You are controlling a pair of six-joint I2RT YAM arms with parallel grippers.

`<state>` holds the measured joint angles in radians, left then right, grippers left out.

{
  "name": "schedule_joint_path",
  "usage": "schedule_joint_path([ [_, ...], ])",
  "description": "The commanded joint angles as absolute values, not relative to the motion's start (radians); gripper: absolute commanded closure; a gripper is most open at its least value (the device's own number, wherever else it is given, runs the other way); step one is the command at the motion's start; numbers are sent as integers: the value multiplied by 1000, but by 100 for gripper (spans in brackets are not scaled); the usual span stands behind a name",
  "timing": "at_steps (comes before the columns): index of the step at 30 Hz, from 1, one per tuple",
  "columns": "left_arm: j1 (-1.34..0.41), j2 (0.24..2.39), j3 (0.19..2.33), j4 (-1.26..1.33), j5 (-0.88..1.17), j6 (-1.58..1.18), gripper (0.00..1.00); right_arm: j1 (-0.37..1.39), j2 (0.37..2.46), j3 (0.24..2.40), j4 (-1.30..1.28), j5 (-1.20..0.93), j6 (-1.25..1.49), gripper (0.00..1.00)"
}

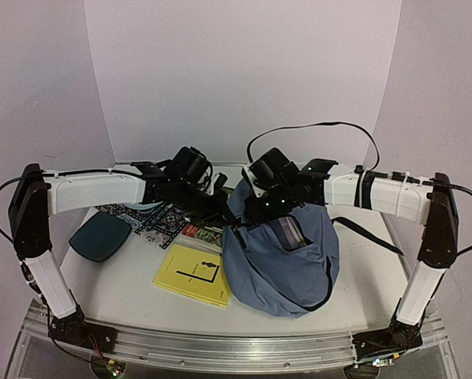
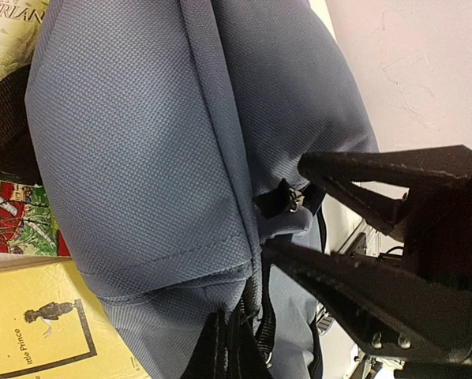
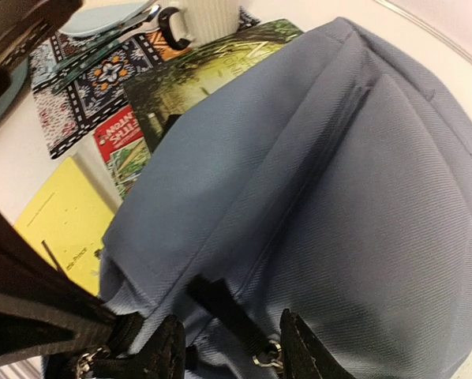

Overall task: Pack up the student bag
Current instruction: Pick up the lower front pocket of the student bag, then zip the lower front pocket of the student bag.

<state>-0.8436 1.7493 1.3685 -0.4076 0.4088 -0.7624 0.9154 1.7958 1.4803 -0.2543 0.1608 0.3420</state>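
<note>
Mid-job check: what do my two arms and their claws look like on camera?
The left arm and right arm have white shells with black joints. A thin black cable arches over the right one. The left claw and right claw are black, each with two tapered fingers, the left's saw-toothed along the edges.

The backpack is bulging under the left tool and the right tool, blocking descent there. Left of the left tool, a yellow book, a patterned mat and a teal tray are crowding the surface; right of the right tool, bare surface is lying open.
</note>
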Motion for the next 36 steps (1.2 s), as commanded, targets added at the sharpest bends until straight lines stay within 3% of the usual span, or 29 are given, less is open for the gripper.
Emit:
schedule_joint_path([
  [1,-847,1686,1399,-350,446,-756,100,922,1818,1521,-284,249,314,59],
  [9,-847,1686,1398,-348,454,-749,100,922,1852,1547,-284,238,308,68],
  [16,-846,1672,1349,-350,395,-753,100,922,1810,1518,-282,288,342,91],
  [21,-834,1663,1273,-349,341,-795,100,919,1711,1428,-273,334,394,100],
  [36,-785,1642,1111,-348,286,-840,100,862,1417,1020,-129,484,704,100],
])
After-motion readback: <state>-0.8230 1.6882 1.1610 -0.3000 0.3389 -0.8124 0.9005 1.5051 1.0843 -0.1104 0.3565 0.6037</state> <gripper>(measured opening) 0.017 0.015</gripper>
